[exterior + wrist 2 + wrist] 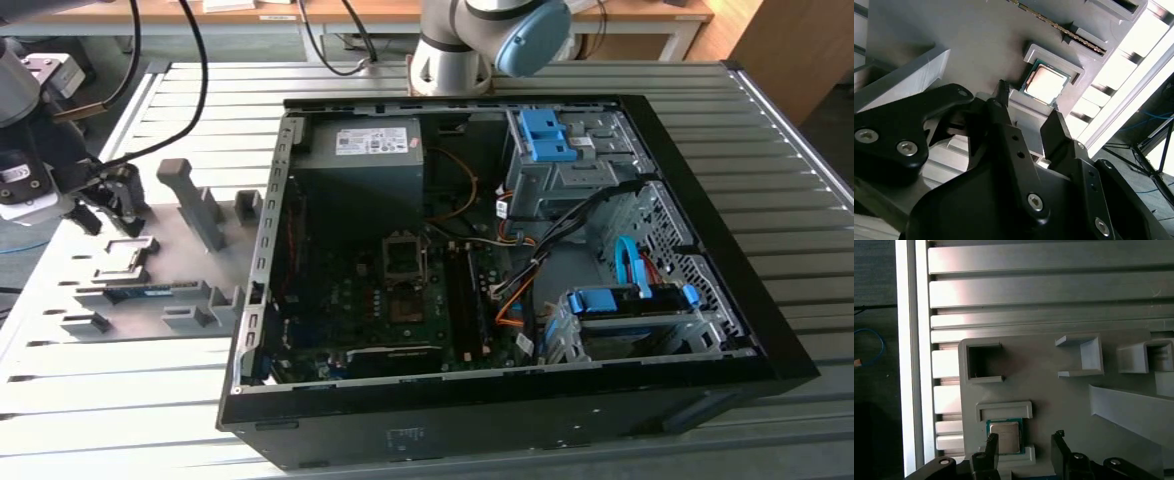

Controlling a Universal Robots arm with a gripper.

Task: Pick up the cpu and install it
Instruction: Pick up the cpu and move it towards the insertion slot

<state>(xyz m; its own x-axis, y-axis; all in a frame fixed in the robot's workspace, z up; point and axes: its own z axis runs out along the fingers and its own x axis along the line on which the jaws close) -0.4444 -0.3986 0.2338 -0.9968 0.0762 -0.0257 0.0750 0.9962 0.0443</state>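
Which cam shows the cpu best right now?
Second wrist view: the cpu lies in its grey holder with its metal face clear, just past the open gripper. In the first wrist view a finger covers one edge. In the exterior view the chip is too small to tell.

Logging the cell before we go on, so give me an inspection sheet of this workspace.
Surface: slotted metal table, with a grey fixture plate on it.
Job's things: cpu chip seated in its holder on the plate; open computer case beside the plate.
Clutter: memory stick on the plate.
End effector: open, just above the cpu chip.
Cables: black cables at the exterior view's left; blue cable in the case.
Surroundings: wooden desk behind the table.
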